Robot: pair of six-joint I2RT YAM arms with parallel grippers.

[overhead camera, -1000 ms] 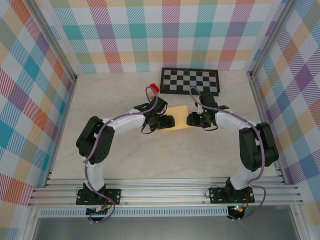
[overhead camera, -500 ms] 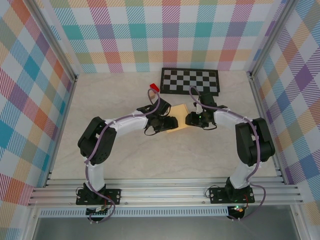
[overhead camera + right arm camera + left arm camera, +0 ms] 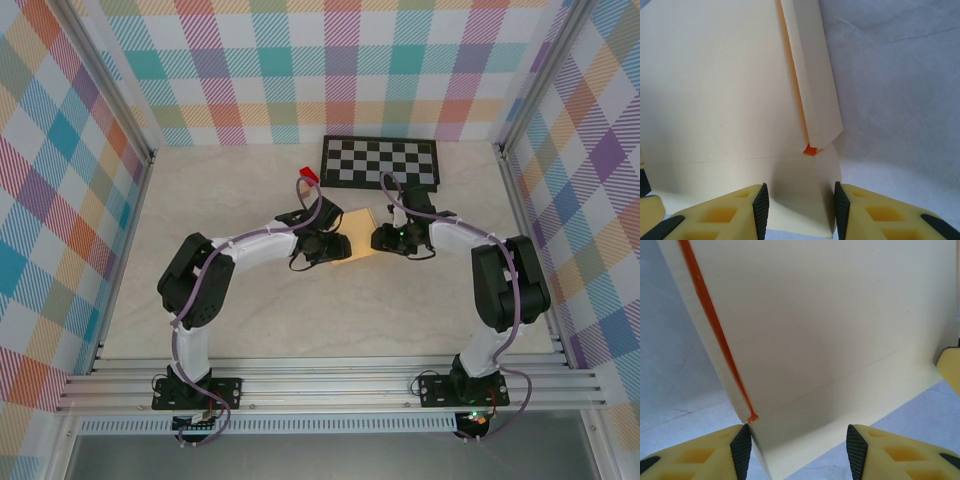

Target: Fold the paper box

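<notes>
The paper box (image 3: 358, 230) lies pale yellow on the surface (image 3: 260, 320), a little beyond its middle. It is just in front of the checkerboard mat (image 3: 380, 162) but not touching it. In the left wrist view the box's broad face has an orange line along one folded edge. A corner of the card reaches in between the left jaws, which are spread, with bare surface showing beside one pad (image 3: 856, 452). In the right wrist view a narrow folded strip runs down the card to a small flap. The lower part of the card fills the gap between the right jaws; whether they press on it I cannot tell. A small red block (image 3: 309, 177) sits near the mat's left corner.
</notes>
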